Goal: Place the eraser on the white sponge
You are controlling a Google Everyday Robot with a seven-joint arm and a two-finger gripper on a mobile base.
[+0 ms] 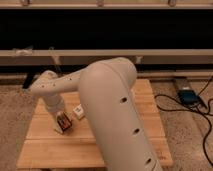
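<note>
Camera view shows the gripper (61,116) at the left-centre of the frame, low over the table (45,150), reached down from the wrist directly above it. Whether its fingers are apart or together cannot be told; the wrist housing hides most of them. The small dark frame with a red-orange face, tilted slightly, is part of the gripper itself. A pale edge shows beneath and to the left of the gripper, which is probably the eraser (58,130), though too little shows to be sure. If so, the eraser lies under the gripper. Whether the gripper has contact with the eraser cannot be told.

Just to the right of the eraser lies a small white bottle (79,112), apart from it, partly behind the forearm. The arm (115,110) runs from the wrist to the right and then down through the frame's centre, covering much of the table. At the right edge, on the floor, a blue box (186,95) with black cables lies well clear of the table.

The step in hand looks like the reach down to grasp the eraser. The next move calls for lowering the gripper, with the fingers wide enough to go around the eraser and not knock the bottle.
</note>
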